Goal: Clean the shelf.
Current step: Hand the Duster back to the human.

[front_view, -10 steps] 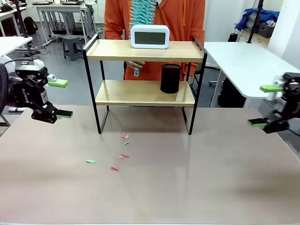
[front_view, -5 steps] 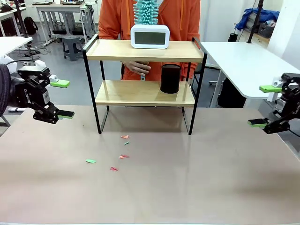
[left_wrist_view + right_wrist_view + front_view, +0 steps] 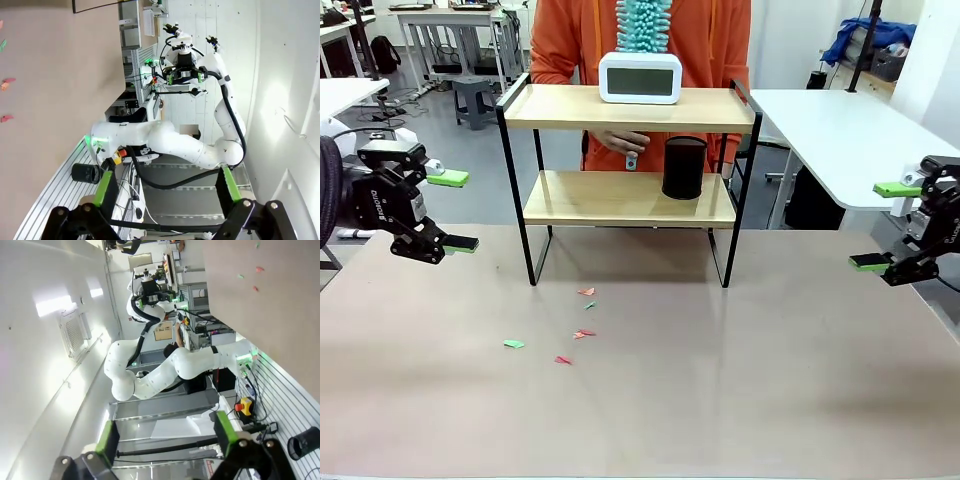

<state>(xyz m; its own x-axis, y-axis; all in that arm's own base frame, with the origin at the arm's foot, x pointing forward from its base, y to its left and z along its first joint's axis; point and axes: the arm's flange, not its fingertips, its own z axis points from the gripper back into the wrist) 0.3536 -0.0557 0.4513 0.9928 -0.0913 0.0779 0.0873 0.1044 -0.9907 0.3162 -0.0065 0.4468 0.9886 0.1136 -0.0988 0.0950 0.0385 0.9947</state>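
Shelf (image 3: 630, 110) is seen at twelve o'clock on the table (image 3: 740, 400), its black legs planted on the beige top and its two wooden boards stacked one above the other. A white clock (image 3: 640, 77) is set on the upper board near the middle, and a black cup (image 3: 684, 167) is stood on the lower board toward three o'clock. Behind the shelf a person in an orange top (image 3: 705, 40) is seen; a teal duster (image 3: 643, 25) is held upright just above the clock, and a hand (image 3: 623, 141) is visible between the two boards, gripping what is probably the duster's handle, though the upper board partly hides it.

Small paper scraps (image 3: 575, 330), red and green, are scattered on the table at about seven o'clock from the shelf, well apart from both arms.

The left gripper (image 3: 450, 211) is held at nine o'clock above the table edge, its green-padded fingers spread wide with nothing between them. The right gripper (image 3: 885, 225) is held at three o'clock, likewise spread wide and empty. In the left wrist view the left gripper's (image 3: 165, 187) fingers are seen far apart, and in the right wrist view the right gripper's (image 3: 167, 437) fingers are seen equally apart.
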